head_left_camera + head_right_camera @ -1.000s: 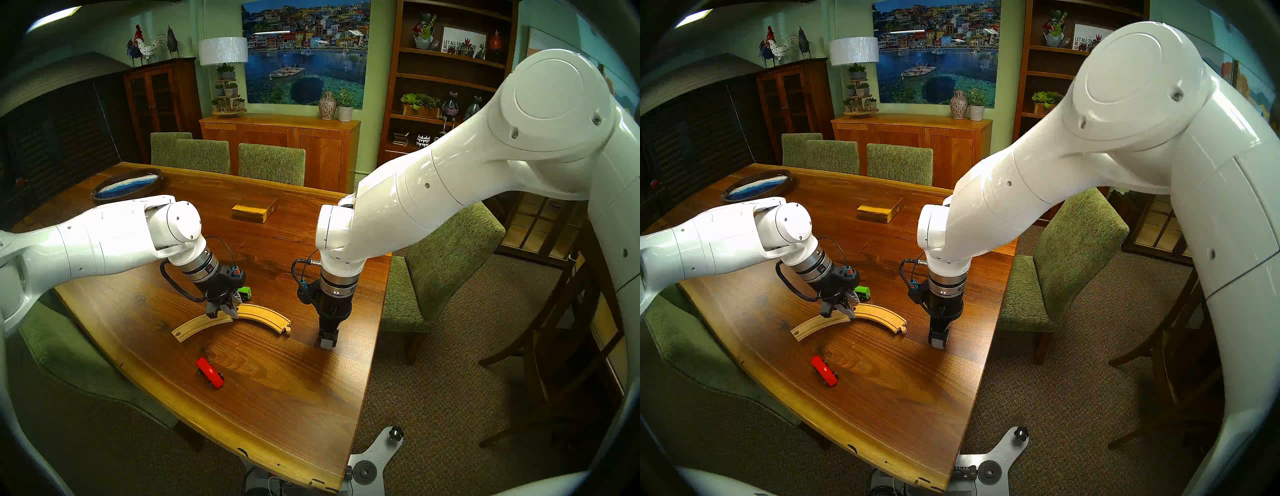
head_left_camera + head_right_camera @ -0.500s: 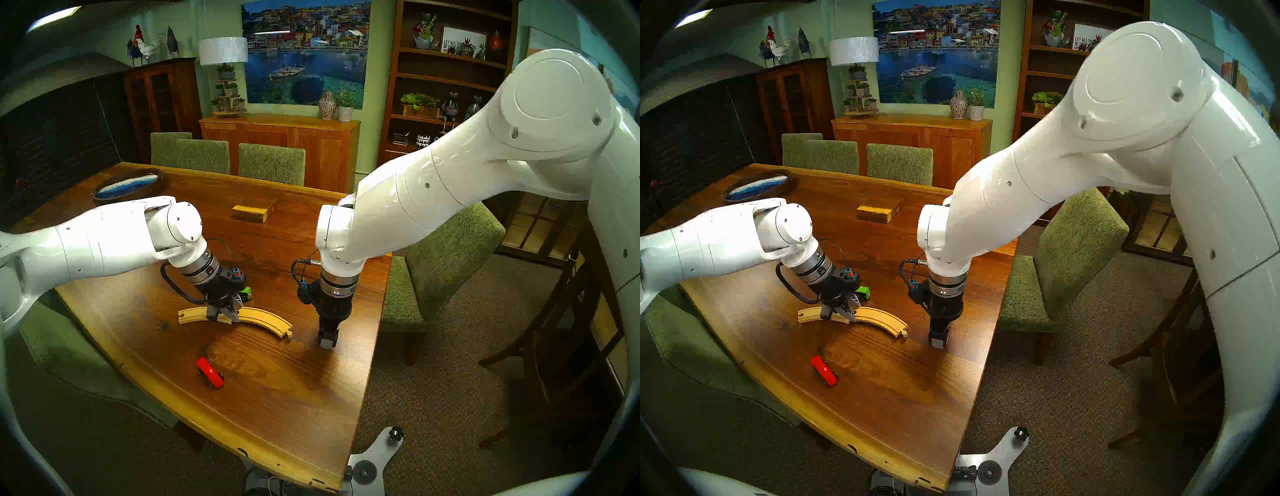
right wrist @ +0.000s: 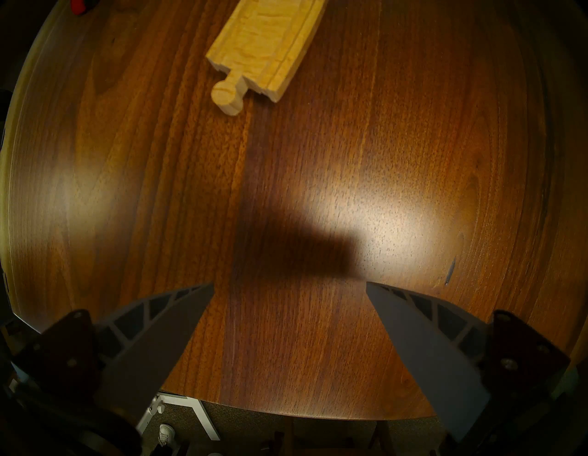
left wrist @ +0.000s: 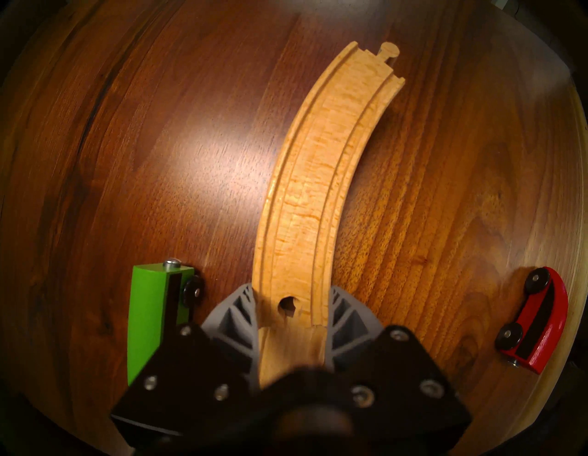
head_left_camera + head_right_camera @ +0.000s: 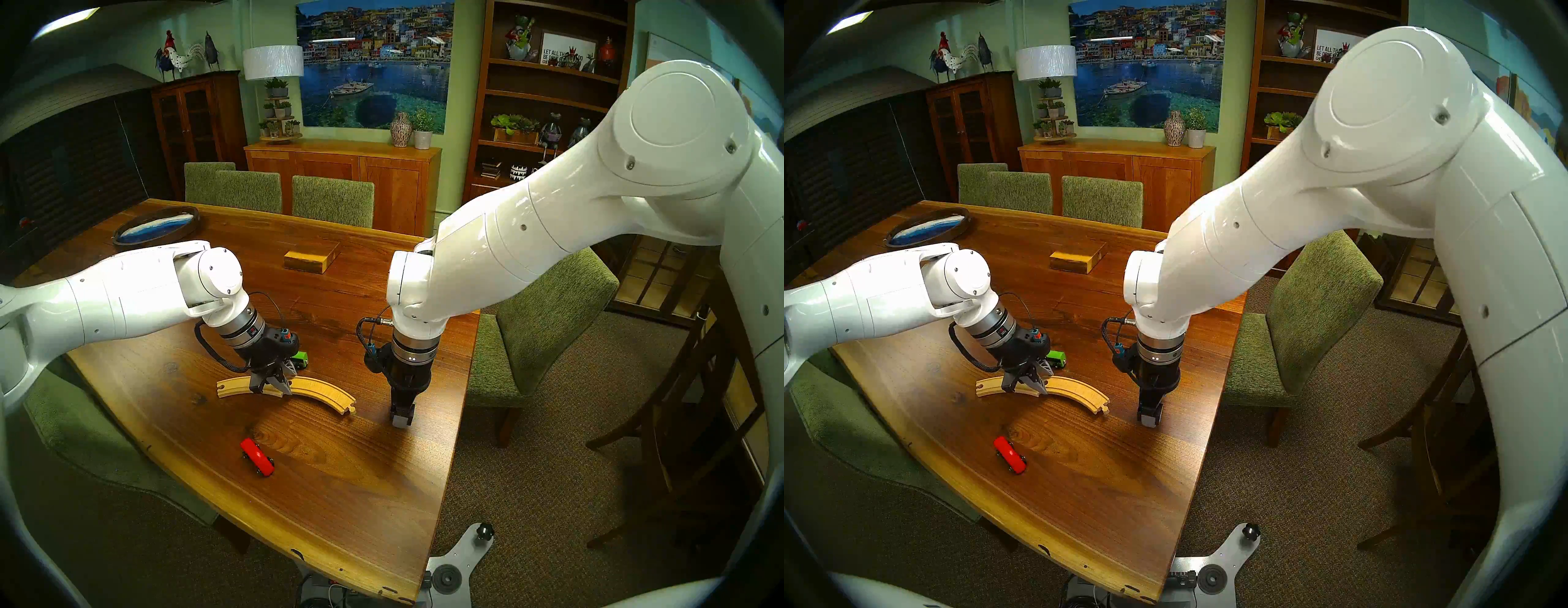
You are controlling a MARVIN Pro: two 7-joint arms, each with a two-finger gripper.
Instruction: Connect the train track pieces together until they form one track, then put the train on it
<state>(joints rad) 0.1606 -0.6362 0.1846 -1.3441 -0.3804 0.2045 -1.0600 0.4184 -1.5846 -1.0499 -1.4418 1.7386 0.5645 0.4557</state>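
Two pale grooved train track pieces lie mid-table. My left gripper [image 5: 273, 388] is shut on the left piece [image 5: 237, 387] at its right end, where it meets the socket end of the right piece [image 5: 326, 390]. In the left wrist view the fingers [image 4: 235, 315] flank that seam, and the round socket [image 4: 288, 305] looks dark. Whether the ends are locked I cannot tell. The green train car [image 5: 300, 360] stands just behind the left gripper. The red car [image 5: 257, 456] lies nearer the front edge. My right gripper [image 5: 402, 418] hangs open, empty, right of the peg end [image 3: 227, 95].
A yellow-brown wooden block [image 5: 312, 259] sits farther back on the table [image 5: 339, 488], and an oval dish [image 5: 157, 227] at the far left. Green chairs [image 5: 547, 322] ring the table. The table's right edge runs close under the right gripper.
The left gripper swung the left piece's free end back, from diagonal to nearly level, and the right piece shifted slightly. The right arm and both cars stayed put.
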